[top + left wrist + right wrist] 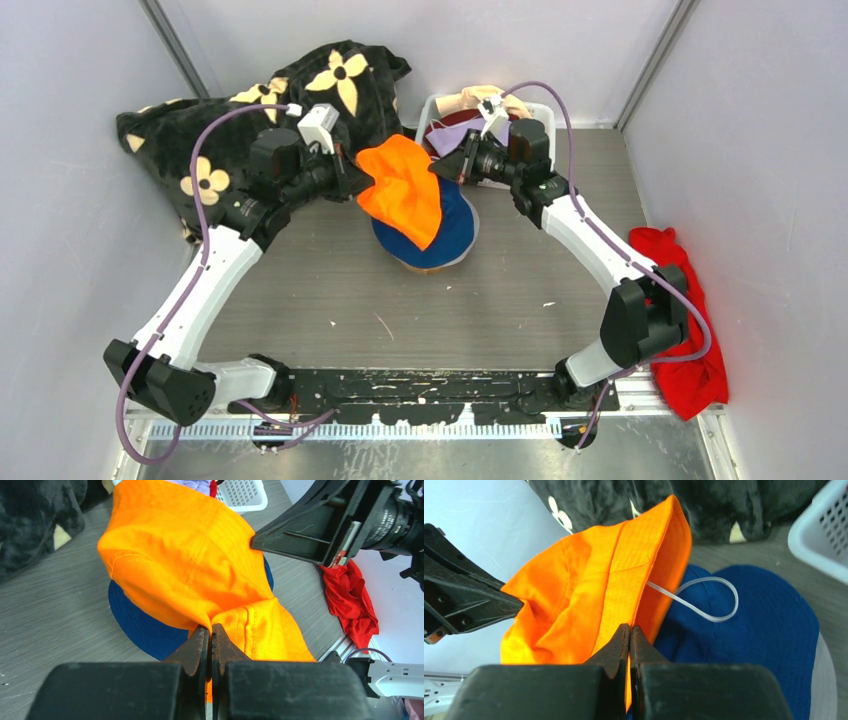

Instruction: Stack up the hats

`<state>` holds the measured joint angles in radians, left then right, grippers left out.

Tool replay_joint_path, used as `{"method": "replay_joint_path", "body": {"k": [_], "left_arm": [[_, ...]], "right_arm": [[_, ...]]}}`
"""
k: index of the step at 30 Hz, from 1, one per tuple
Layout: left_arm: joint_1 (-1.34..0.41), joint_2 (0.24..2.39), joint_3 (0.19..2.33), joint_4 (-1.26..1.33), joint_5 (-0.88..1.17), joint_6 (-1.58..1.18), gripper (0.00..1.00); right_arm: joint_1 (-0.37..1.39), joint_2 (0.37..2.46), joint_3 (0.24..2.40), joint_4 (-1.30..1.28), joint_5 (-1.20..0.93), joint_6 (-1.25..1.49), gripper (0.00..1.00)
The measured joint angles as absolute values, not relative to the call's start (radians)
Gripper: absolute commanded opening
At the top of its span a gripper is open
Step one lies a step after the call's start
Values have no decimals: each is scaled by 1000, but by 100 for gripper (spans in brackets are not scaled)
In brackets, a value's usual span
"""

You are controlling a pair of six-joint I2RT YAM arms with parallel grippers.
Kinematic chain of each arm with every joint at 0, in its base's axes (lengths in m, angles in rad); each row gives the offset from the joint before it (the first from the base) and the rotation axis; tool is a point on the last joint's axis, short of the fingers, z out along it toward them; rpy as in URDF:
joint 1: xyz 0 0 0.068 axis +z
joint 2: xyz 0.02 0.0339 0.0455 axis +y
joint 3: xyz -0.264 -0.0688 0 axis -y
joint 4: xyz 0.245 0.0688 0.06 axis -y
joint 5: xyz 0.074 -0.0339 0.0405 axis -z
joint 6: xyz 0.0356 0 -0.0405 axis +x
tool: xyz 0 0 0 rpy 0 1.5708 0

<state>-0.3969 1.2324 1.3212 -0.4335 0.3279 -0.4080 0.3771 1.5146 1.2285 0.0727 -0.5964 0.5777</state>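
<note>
An orange hat (405,190) hangs stretched between both grippers above a blue hat (455,235) that lies flat mid-table on a pale grey hat (826,680). My left gripper (360,175) is shut on the orange hat's left edge; in its wrist view the jaws (210,627) pinch a fold of the orange hat (190,565) over the blue hat (140,625). My right gripper (440,168) is shut on the opposite brim, with the closed tips (629,626) clamping the orange hat (594,595). A white cord (704,605) dangles from it over the blue hat (764,625).
A white basket (540,110) at the back holds a lilac hat (450,135), a cream hat (475,97) and a maroon one (515,118). The black flowered blanket (250,110) fills the back left. A red cloth (685,330) lies along the right wall.
</note>
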Motion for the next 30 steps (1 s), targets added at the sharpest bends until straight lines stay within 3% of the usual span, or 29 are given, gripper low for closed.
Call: {"method": "replay_joint_path", "body": {"k": [14, 30], "left_arm": [[-373, 1328, 1705, -588, 208, -332, 0], [-325, 1336, 1666, -670, 99, -245, 0]], "right_arm": [[418, 1556, 1473, 41, -609, 551, 1], [482, 1737, 1549, 44, -611, 555, 1]]}}
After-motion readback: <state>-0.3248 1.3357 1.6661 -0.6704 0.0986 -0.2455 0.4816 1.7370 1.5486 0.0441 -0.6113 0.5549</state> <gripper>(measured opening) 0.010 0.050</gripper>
